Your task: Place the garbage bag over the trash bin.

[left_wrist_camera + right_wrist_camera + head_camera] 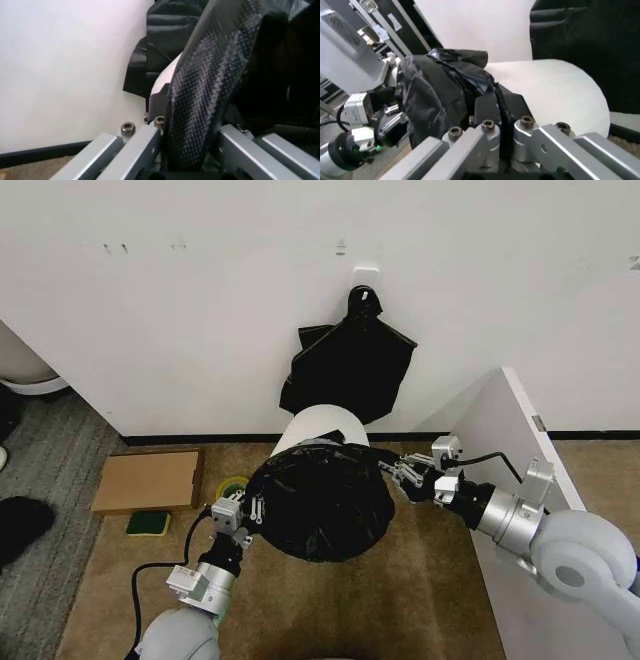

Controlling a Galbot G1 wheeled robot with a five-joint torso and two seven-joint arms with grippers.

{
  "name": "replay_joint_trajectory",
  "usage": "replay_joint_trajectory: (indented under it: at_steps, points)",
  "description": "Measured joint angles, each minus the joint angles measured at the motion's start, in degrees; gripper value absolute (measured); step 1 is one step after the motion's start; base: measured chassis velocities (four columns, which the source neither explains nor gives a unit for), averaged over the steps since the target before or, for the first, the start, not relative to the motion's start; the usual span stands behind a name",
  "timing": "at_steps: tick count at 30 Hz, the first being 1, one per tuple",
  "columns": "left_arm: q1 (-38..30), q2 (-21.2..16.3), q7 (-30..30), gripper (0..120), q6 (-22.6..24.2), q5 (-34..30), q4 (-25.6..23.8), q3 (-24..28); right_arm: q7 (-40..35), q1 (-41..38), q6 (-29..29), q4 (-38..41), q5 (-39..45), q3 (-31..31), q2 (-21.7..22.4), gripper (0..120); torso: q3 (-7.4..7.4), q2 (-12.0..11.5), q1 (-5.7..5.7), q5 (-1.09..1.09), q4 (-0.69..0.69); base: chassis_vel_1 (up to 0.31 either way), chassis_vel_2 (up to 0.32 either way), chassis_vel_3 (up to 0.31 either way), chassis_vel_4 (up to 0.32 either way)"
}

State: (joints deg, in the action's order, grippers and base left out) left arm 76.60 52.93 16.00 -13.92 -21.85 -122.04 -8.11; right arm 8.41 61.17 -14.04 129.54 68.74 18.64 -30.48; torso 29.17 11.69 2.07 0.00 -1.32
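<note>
White wall [200,310] behind, dark skirting along its foot, brown carpet [420,600] below, and a white panel [500,450] standing at the robot's right.

Trash bin [318,425] — a cream-white bucket held tipped on its side above the carpet between the two arms, its pale base turned toward the wall. Its mouth end, facing the robot, is wrapped in the garbage bag [320,500], a glossy, wrinkled black film bunched over the rim; the far half of the bucket is left bare.

Left gripper [240,515] — set against the bag's left edge, its fingers [135,150] closed on a fold of the black film, as is seen in the left wrist view.

Right gripper [405,472] — set against the bag's right edge, its fingers [485,112] pinched together on a strip of film at the bin's rim.

Black bundle [348,365] — hung from a wall hook, pointed corners spread, directly behind the bin.

Cardboard piece [148,480] — flat on the carpet to the left, with a green sponge [148,524] just beside it and a yellow tape roll [232,488] near the left gripper.
</note>
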Motion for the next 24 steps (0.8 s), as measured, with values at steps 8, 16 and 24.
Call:
replay_joint_trajectory:
  at_steps: [8,16,24]
  points:
    - [0.3,-0.9,-1.3,0,-0.6,1.9,0.3,0.0,-0.5,-0.9,0.3,-0.8,0.0,-0.9,0.3,0,0.0,0.0,0.0,0.0,0.0,0.0,0.0,0.0,0.0]
    - [0.8,-1.3,-3.0,0,-2.7,6.2,0.9,-0.1,-2.0,-2.4,-0.4,-2.7,0.8,-3.3,0.3,0,0.0,0.0,0.0,0.0,0.0,0.0,0.0,0.0,0.0]
    - [0.9,-1.2,-3.9,0,-3.9,7.4,1.3,-0.1,-3.8,-3.8,-1.4,-4.7,2.1,-4.4,0.0,0,-0.01,0.0,0.0,0.0,0.0,0.0,0.0,0.0,0.0]
